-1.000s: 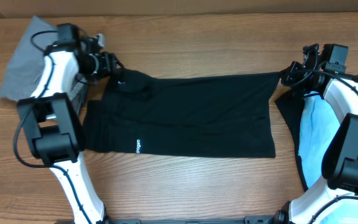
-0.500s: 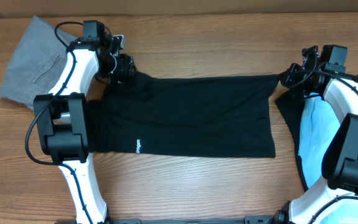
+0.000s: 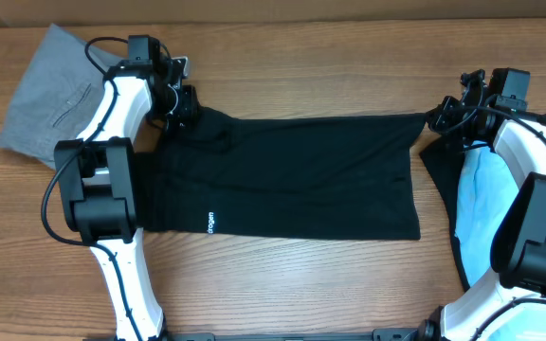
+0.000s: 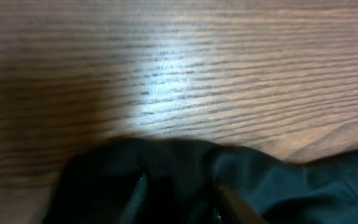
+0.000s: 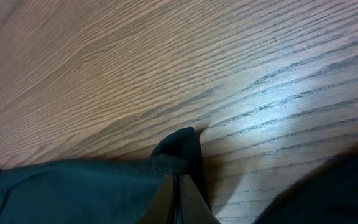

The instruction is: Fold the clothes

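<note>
The black shirt lies flat across the middle of the table, its white hem text near the front left. My left gripper sits on the shirt's far left corner. In the left wrist view its fingers stand a little apart with a fold of the black shirt between them. I cannot make out whether they pinch it. My right gripper is shut on the far right corner. The right wrist view shows its tips pressed together on the hem of the black shirt.
Grey trousers lie at the far left of the table, behind my left arm. A light blue tee rests on another dark garment at the right edge, partly under my right arm. Bare wood runs along the front.
My left gripper came down a little at the shirt's far left corner, and its jaws narrowed around the fabric. The right arm kept still.
</note>
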Tool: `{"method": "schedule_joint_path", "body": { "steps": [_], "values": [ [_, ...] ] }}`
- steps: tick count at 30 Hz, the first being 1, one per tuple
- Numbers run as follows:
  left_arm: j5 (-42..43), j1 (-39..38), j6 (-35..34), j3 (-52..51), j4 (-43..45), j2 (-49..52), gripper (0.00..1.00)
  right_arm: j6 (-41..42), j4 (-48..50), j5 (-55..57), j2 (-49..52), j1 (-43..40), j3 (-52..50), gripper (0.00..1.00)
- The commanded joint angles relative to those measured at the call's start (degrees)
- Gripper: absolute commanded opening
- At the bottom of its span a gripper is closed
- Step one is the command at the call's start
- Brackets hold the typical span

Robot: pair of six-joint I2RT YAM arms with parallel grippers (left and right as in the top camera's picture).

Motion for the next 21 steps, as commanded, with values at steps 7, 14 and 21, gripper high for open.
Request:
{"method": "schedule_joint_path", "body": {
  "steps": [7,14,21],
  "values": [
    [4.68,3.74,-3.87,3.21,0.46,-0.33,0.04,0.15,0.28,-0.09,-1.44,-0.17,0.42,0.04],
    [5.40,5.70,-3.85,3.96,-2.14,-0.44,0.31,0.15,0.09,-0.09,-1.44,-0.17,0.42,0.04],
    [3.34,5.81,-3.61,3.96,-2.01,-0.44,0.58,0.15,0.09,-0.09,-1.44,-0.17,0.42,0.04]
  ]
}}
